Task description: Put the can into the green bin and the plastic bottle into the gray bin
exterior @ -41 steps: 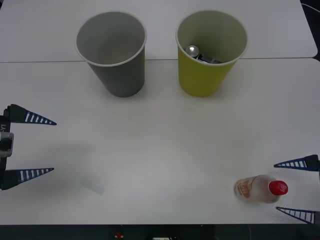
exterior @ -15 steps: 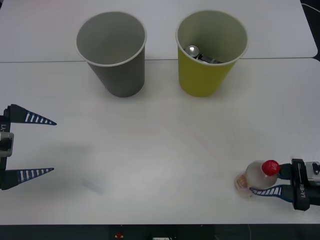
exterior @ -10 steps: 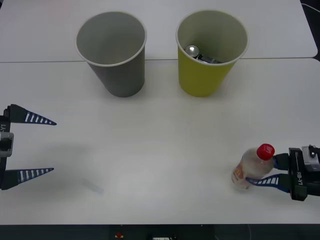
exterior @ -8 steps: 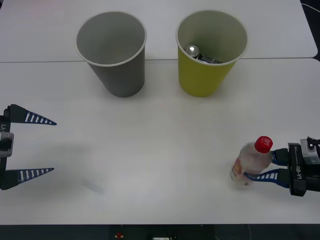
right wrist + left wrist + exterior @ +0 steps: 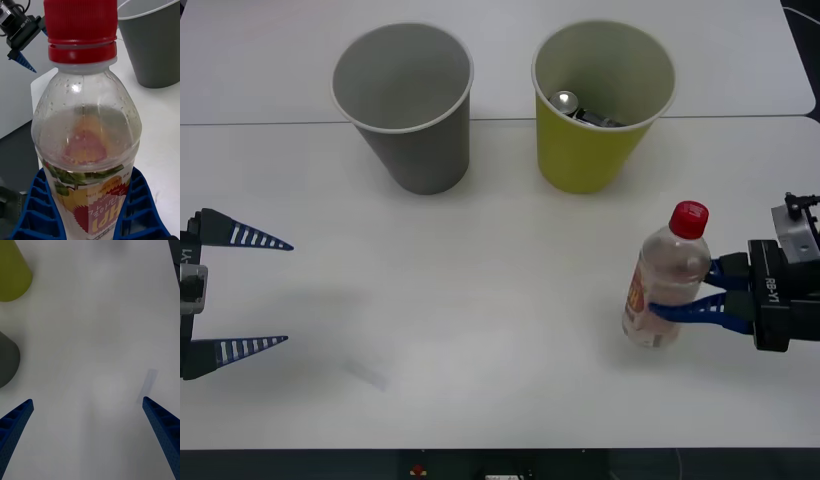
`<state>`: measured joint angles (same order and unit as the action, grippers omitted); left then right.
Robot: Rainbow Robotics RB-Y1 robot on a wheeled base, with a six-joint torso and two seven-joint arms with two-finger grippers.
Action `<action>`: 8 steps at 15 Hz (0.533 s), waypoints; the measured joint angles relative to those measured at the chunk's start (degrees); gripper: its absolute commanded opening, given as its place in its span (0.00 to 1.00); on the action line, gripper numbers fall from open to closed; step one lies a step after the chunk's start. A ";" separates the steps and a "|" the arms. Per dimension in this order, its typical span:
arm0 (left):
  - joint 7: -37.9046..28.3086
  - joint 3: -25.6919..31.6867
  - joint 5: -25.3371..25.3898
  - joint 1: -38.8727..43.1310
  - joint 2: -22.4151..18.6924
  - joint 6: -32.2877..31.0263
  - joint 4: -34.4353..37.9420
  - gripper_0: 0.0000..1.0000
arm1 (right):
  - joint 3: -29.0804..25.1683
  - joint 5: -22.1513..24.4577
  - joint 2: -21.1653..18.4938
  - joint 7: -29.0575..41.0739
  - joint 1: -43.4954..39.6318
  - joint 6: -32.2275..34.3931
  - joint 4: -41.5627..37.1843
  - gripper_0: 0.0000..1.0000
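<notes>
The right gripper (image 5: 690, 292) clamps its ribbed blue fingers (image 5: 140, 210) on the clear, red-capped plastic bottle (image 5: 664, 282), apparently upright. The left gripper (image 5: 265, 292) waits spread wide over the smooth white table (image 5: 480, 300); the shiny can (image 5: 566, 101) lies inside the tapered green bin (image 5: 600, 100).

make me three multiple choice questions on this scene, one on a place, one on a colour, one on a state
1. Where is the can?
A. inside the green bin
B. inside the gray bin
C. on the table by the left gripper

2. What colour is the plastic bottle's cap?
A. blue
B. red
C. white

3. What state is the right gripper in?
A. open above the gray bin
B. shut on nothing
C. shut on the plastic bottle

Answers:
1. A: the can's silver end shows within the green bin's rim.
2. B: the screw cap is red in the front and right wrist views.
3. C: the blue fingers press both sides of the bottle's labelled body.
</notes>
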<state>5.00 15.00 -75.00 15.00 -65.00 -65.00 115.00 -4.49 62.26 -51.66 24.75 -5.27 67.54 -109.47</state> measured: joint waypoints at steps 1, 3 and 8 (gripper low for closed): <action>0.00 0.00 0.00 0.00 0.00 0.00 0.00 1.00 | -0.31 0.82 -0.01 3.55 0.00 -1.40 -2.38 0.00; 0.00 0.00 0.00 0.00 0.00 0.00 0.00 1.00 | -1.26 4.49 -0.28 11.89 0.03 -4.41 -7.81 0.00; 0.00 0.00 0.00 0.00 0.00 0.00 0.00 1.00 | -2.22 15.72 -0.44 35.75 5.09 -6.97 -18.20 0.00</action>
<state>5.00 15.00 -75.00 15.00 -65.00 -65.00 115.00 -6.70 77.98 -52.10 60.50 -0.18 60.57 -127.67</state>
